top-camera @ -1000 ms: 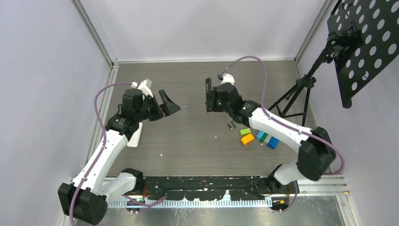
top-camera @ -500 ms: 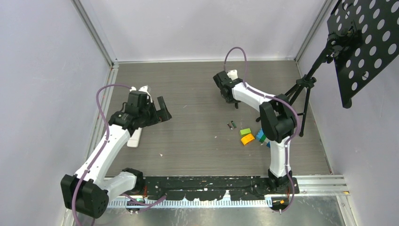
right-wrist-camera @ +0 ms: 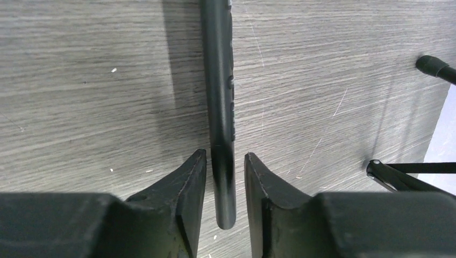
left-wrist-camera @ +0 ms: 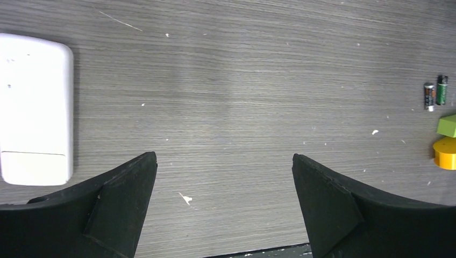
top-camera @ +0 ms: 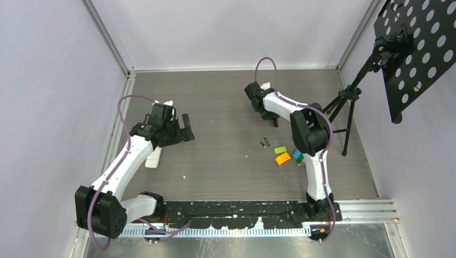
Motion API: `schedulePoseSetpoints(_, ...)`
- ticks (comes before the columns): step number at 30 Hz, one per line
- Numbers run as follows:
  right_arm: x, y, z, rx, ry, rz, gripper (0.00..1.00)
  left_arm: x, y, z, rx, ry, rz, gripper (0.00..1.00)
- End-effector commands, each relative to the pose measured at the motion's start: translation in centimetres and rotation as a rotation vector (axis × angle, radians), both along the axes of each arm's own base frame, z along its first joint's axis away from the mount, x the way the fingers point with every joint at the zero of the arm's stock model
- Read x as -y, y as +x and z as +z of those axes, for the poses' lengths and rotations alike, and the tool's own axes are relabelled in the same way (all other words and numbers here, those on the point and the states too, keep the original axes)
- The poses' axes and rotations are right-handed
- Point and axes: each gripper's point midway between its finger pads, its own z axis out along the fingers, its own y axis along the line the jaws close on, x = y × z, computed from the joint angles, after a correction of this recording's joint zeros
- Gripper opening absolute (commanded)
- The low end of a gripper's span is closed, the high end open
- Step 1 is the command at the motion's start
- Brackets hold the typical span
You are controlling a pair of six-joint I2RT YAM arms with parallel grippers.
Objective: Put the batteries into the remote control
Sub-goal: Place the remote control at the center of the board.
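A black remote (right-wrist-camera: 219,80) stands on its long edge on the table between my right gripper's (right-wrist-camera: 225,153) fingers. The jaws are narrowly apart, with a slim gap on each side of it. In the top view this gripper (top-camera: 270,115) is at the back centre. Two small batteries (left-wrist-camera: 434,94) lie side by side on the table, mid-right in the top view (top-camera: 264,142). A white remote (left-wrist-camera: 35,107) lies flat at the left (top-camera: 154,157). My left gripper (left-wrist-camera: 223,158) is wide open and empty, beside the white remote (top-camera: 186,128).
A green block (top-camera: 280,150), an orange block (top-camera: 283,158) and a blue block (top-camera: 297,156) lie just right of the batteries. A black tripod stand (top-camera: 339,107) is at the back right; its legs (right-wrist-camera: 408,169) are close to my right gripper.
My right arm has swung to the right and brought the black remote from the air down onto the table. My left gripper has shifted slightly left and lower.
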Motion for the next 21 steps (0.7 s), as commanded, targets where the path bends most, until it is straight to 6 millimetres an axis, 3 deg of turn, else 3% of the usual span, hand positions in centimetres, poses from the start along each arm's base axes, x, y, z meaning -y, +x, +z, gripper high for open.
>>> schedulePoseSetpoints(1,-1.0,0.6,1.9,0.038,0.054,0.017,0.41,-1.8,1.3,1.3,0.052,0.076,0.029,1.00)
schedulePoseSetpoints(4,-1.8,0.4,2.3,0.039,0.116,0.041,0.47,-2.8,1.4,0.9,0.033,0.078,0.064,1.00)
schedulePoseSetpoints(11,-4.4,-0.4,4.3,0.055,0.311,0.097,0.50,-6.1,1.6,0.4,0.003,0.088,0.230,1.00)
schedulePoseSetpoints(14,-4.5,-1.0,5.7,0.092,0.350,0.105,0.53,-7.4,1.6,-0.1,-0.033,0.076,0.282,1.00)
schedulePoseSetpoints(21,-4.4,-2.9,6.0,0.099,0.408,0.103,0.63,-10.2,1.5,-3.4,-0.143,0.092,0.404,1.00)
